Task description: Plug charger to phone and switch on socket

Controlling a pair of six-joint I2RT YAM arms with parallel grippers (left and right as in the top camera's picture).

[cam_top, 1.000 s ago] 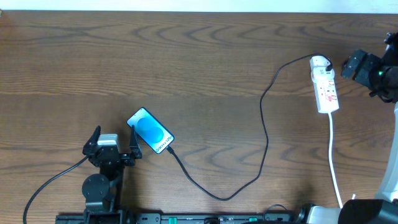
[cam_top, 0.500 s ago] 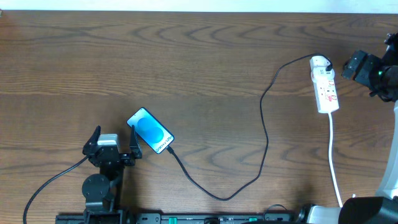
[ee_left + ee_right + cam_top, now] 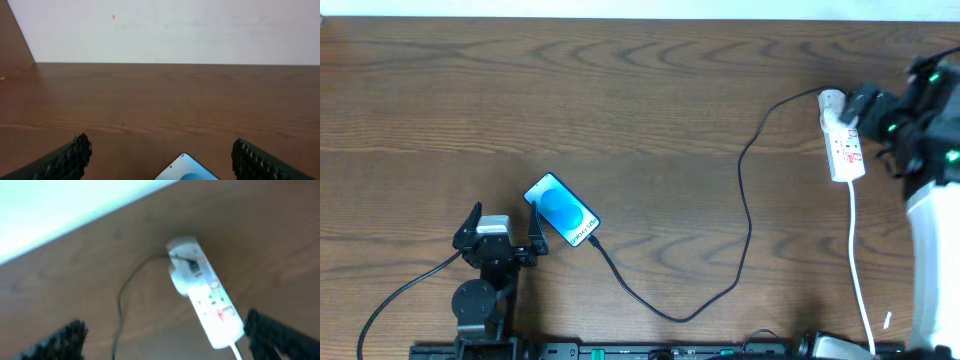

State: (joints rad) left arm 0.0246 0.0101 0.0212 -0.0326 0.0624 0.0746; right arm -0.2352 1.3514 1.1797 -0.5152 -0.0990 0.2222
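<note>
The phone (image 3: 561,210) lies slanted on the table, blue screen up; its top corner (image 3: 186,170) shows in the left wrist view. The black charger (image 3: 748,205) runs from the phone's lower-right end in a long loop up to the head of the white socket (image 3: 843,135). Just left of the phone, my left gripper (image 3: 503,222) stands open, and the phone's corner sits just beyond its right fingertip. Over the socket's upper right side hovers my right gripper (image 3: 862,108), open. Its wrist view is blurred and shows the socket (image 3: 202,292) and the charger (image 3: 124,292) ahead of the wide-open gripper (image 3: 165,330).
The socket's white cord (image 3: 858,260) runs down to the front edge on the right. A black lead (image 3: 395,290) trails from the left arm's wrist. The table's far edge meets a pale wall (image 3: 165,30).
My right arm has swung left, from the table's right edge to over the socket. The left arm, phone and charger have not moved.
</note>
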